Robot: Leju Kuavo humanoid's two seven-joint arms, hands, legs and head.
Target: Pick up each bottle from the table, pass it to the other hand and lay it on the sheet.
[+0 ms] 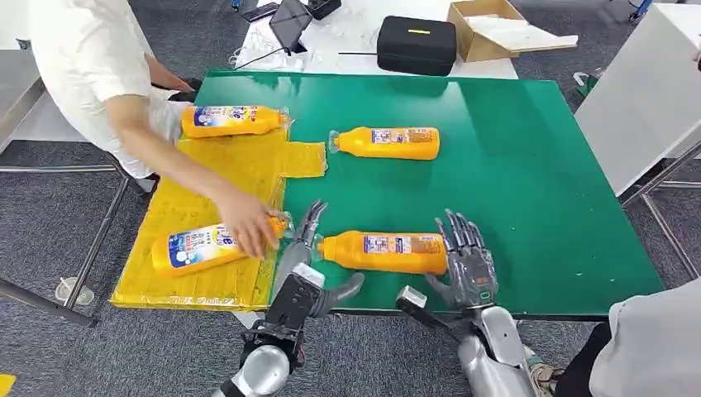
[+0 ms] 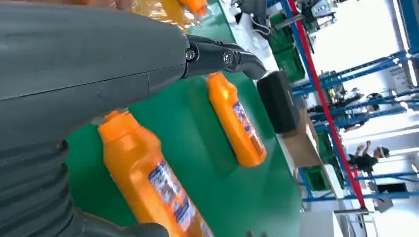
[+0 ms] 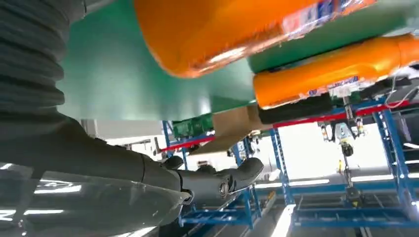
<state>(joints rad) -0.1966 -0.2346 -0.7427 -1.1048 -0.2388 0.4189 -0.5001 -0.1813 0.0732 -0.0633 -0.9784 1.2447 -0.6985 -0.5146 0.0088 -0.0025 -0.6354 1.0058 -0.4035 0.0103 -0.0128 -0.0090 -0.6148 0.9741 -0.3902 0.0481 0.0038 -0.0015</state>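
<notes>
Green table [image 1: 529,165], yellow sheet [image 1: 240,169] draped over its left edge.

Left hand [image 1: 304,248] sits at the near table edge, fingers spread, holding nothing. Its fingertips are just beside the cap end of the near bottle [image 1: 384,252], which lies on its side on the green between the two hands; contact or not, I can't tell from here. Left wrist view has the same near bottle [image 2: 158,187] right under the hand, cap toward it.

Right hand [image 1: 467,260] is at the base end of that bottle, fingers splayed and pointing away from the robot, palm side close against the bottle's end. Nothing gripped. Right wrist view shows the bottle's rounded base [image 3: 222,34] just off the hand, thumb [image 3: 217,180] sticking out free.

Far bottle [image 1: 388,142] lies on the green well beyond both hands, cap toward the sheet.

Two bottles are on the sheet: one at the far end [image 1: 236,121], beyond and left of the left hand, and one [image 1: 198,248] just left of the left hand. A person's hand [image 1: 246,223] rests on the cap end of that nearer one, very close to the robot's left fingers.

Behind the table there's a black case [image 1: 417,45] and an open cardboard box [image 1: 496,29].
</notes>
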